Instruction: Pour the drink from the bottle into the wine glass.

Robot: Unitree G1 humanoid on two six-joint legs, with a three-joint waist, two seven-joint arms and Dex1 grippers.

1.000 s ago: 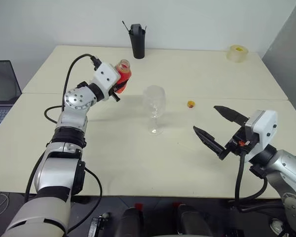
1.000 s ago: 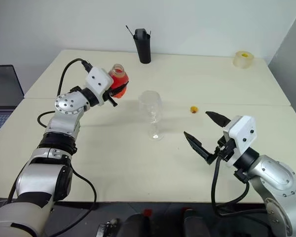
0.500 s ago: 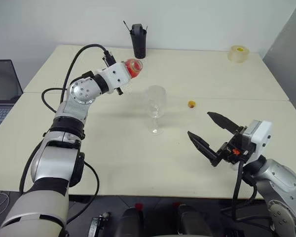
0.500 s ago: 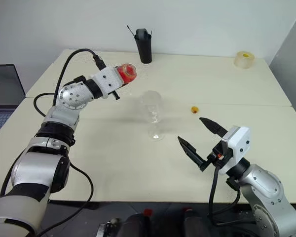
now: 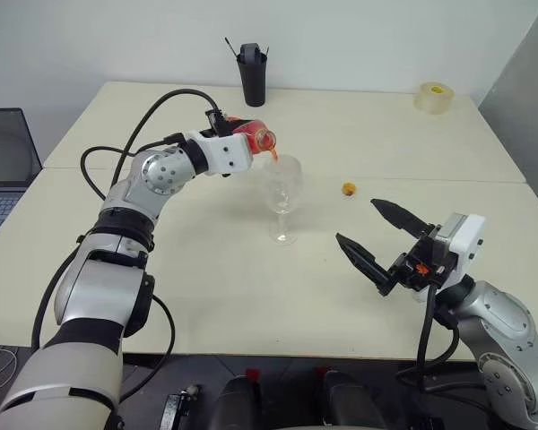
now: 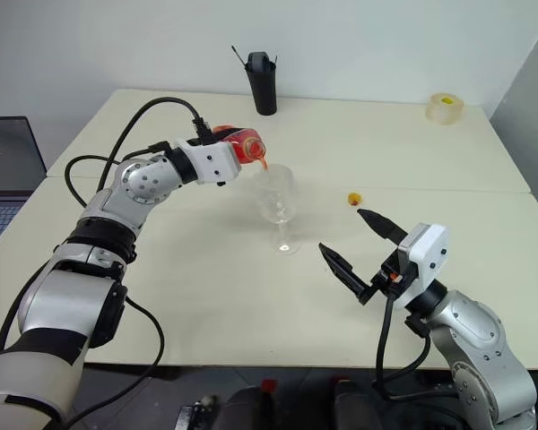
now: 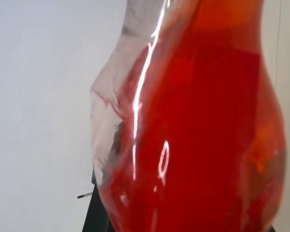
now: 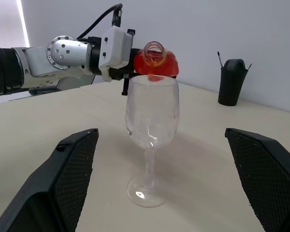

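Observation:
My left gripper is shut on the bottle, a small clear bottle with no cap on. It lies tipped on its side, the open mouth just over the rim of the wine glass. The red-orange drink fills the bottle's body, and a thin trickle runs from the mouth to the rim. The glass stands upright mid-table and its bowl looks clear. My right gripper hovers open to the right of the glass, nothing between its fingers.
A small yellow cap lies on the table right of the glass. At the far edge stands a black pen holder, with a tape roll at the far right corner. A laptop sits off the table's left side.
My left arm has swung the bottle to the right and rolled it from nearly upright onto its side, bringing the mouth over the glass rim. The right gripper stays open, roughly in place.

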